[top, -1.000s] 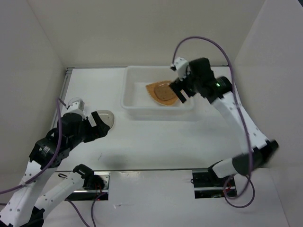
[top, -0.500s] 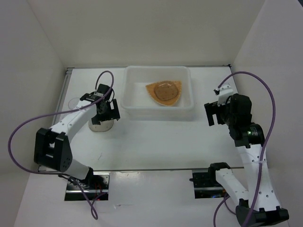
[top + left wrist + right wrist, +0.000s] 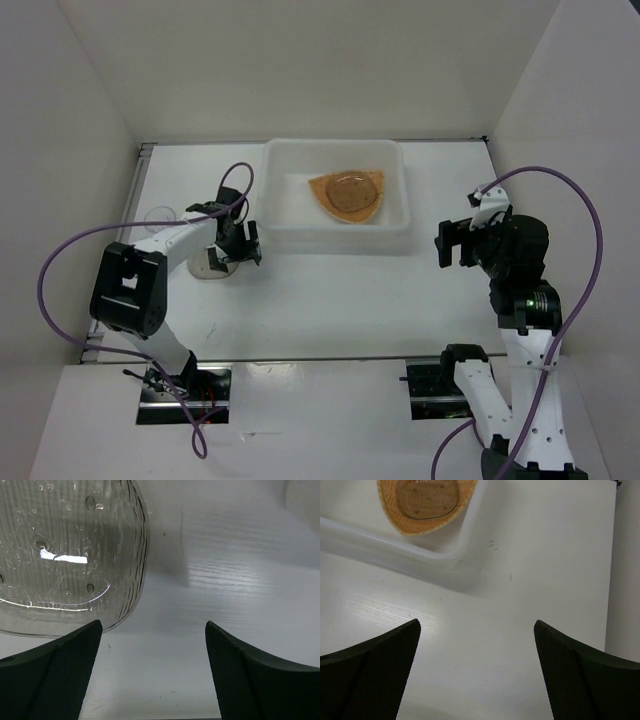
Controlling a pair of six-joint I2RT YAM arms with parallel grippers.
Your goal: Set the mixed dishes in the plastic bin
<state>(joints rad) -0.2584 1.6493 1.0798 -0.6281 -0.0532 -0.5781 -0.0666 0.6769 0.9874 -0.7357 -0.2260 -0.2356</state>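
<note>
Saucer (image 3: 65,550) judged light, stiff, slick, breakable — to be pinched at near rim. Left tool (image 3: 152,625) spread, empty; right tool (image 3: 476,622) spread too.

Soft, even light from above fills the white enclosure, so the table (image 3: 330,300) reads bright and the arms cast only faint, blurred shadows on it. In the left wrist view a hard white glint sits on the translucent saucer (image 3: 75,520), with a soft grey shadow beside it, and the table's grain is sharp. In the right wrist view the plastic bin (image 3: 385,540) throws a pale shadow beside its rim, while the fingers (image 3: 365,680) of the right end effector (image 3: 476,625) show almost black.
</note>
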